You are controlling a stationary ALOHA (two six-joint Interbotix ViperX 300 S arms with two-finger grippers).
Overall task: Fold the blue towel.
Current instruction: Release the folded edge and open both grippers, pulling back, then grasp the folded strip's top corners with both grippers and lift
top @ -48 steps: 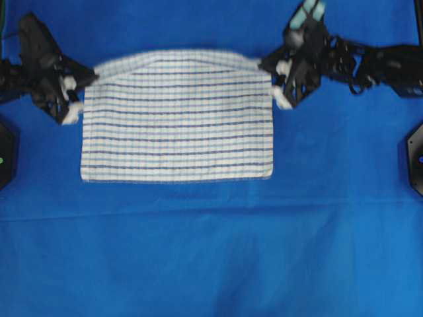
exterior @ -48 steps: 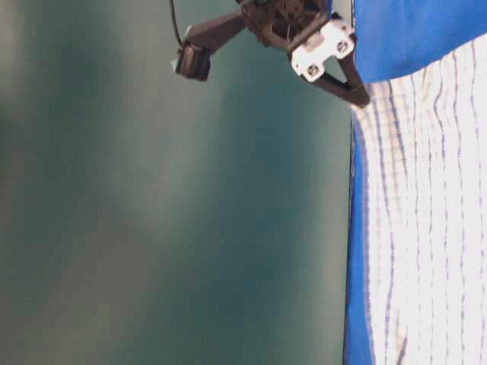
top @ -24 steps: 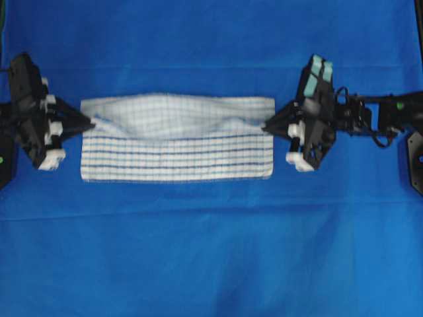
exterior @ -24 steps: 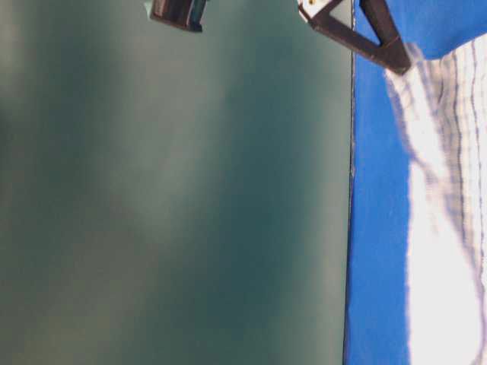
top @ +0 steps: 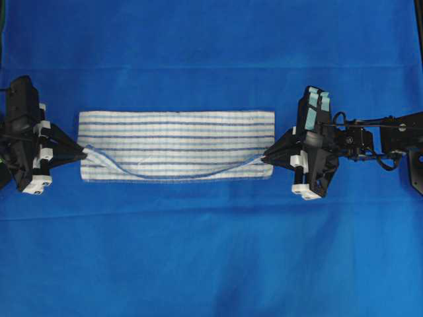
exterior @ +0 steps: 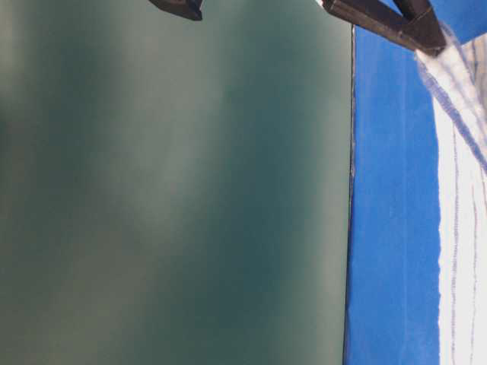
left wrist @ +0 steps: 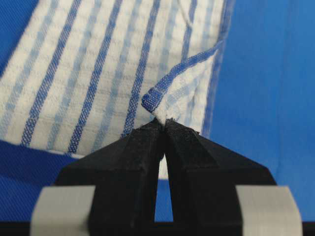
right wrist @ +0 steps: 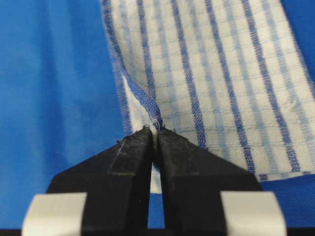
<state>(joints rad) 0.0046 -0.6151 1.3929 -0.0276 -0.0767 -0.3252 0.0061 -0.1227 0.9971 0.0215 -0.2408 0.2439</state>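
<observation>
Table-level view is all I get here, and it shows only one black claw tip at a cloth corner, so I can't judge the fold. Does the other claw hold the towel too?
Observer: Yes. The right claw is shut on a corner of the blue towel, as the left claw is on its own corner.
Operator: Is the carried edge flat between them?
Observer: No. Overhead, it sags in a shallow curve between the two claws, over the lower layer.
Operator: Has it reached the near edge?
Observer: Not quite. Overhead, the held corners sit just short of the lower layer's near corners.
</observation>
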